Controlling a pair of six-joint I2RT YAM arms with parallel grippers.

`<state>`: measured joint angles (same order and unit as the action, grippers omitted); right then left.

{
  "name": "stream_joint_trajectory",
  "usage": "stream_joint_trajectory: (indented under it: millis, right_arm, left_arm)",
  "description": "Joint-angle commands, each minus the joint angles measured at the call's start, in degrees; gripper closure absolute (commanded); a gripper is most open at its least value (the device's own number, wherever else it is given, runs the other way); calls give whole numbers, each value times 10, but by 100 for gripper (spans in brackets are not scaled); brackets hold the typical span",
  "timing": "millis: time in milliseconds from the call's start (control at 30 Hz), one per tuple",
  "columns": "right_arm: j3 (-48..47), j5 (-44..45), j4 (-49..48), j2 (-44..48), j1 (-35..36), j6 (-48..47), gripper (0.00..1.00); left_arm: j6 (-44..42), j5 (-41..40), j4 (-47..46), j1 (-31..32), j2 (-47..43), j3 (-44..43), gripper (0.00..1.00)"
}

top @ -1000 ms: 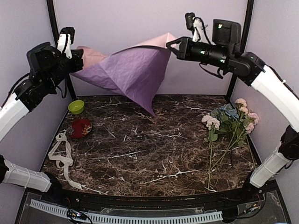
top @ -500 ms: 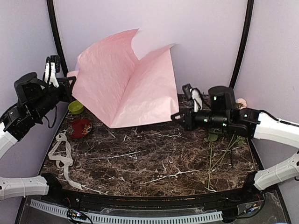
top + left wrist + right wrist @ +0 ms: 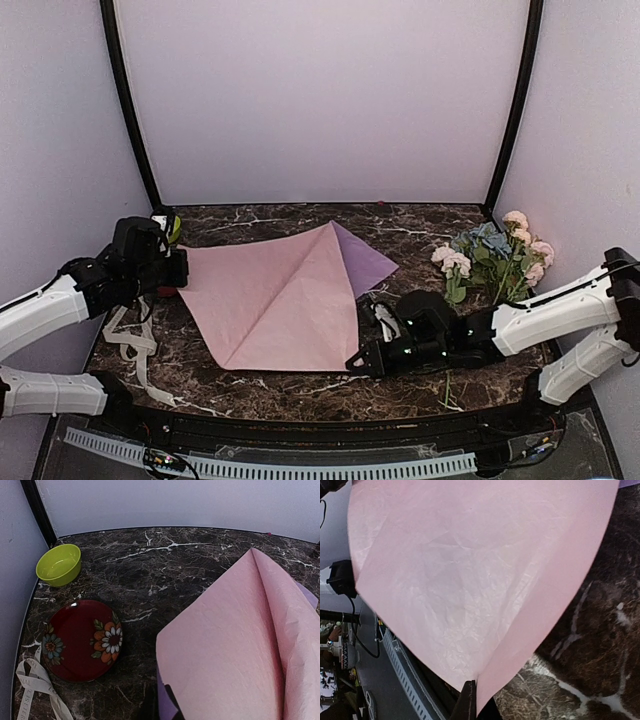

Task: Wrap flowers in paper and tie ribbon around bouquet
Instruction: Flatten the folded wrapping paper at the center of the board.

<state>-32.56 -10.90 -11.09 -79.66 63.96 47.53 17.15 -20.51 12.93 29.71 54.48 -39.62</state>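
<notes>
Containers: one green bowl [image 3: 58,564], plain green inside; one red dish [image 3: 82,639], showing only its painted daisies.

One paper [image 3: 285,300] is held over the table [image 3: 250,395], pink face up, lilac corner showing. The left gripper [image 3: 182,268] is pinched tight on its left corner, the right gripper [image 3: 355,362] likewise on the near corner.

One ribbon [image 3: 130,335], near-left. Flowers [image 3: 495,255]: one bunch, right side.

one paper sheet [image 3: 280,300], one ribbon [image 3: 26,695], one flower bunch [image 3: 495,255], one green bowl [image 3: 59,564], one red plate [image 3: 82,639]
</notes>
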Motion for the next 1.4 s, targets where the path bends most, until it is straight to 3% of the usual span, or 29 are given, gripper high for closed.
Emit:
stream_joint_trajectory:
  millis: [0,233,400,533,633,800,867,933,1033,1133,1233,1367]
  right_arm:
    - [17,5,-50,-9,61,44,100]
    - [7,19,-37,-59,109,55,100]
    - [63,-3,-96,-83,114,114,100]
    - [88,17,-79,-58,125,155,99]
    - [81,21,-60,-52,128,169,83]
    - [60,16,-32,-16,138,150,68]
    - [45,9,-11,27,138,103,63]
    - [2,34,79,77,130,31,61]
    - [-61,99,232,155,74,-61,61]
    - [-90,151,257,194,-36,-120,63]
    - [-127,163,230,153,-142,-179,70]
    - [-220,154,200,18,-211,-252,76]
  left_arm:
    - [-5,-26,-5,-14,12,6,100]
    - [-17,35,-13,-16,8,36,100]
    - [-23,-6,-22,-16,14,38,100]
    - [-59,0,-68,-16,17,27,100]
    - [-86,48,-111,-16,14,27,100]
    - [-92,-12,-67,-16,16,23,100]
    - [-98,-8,-63,-16,13,21,100]
    - [-105,-12,-59,-15,10,19,100]
    - [-112,-20,-46,-16,4,17,100]
    - [-112,-15,-51,-15,-4,25,100]
    - [-110,-14,-53,-16,-4,28,100]
    - [-108,-11,-46,-15,-6,29,100]
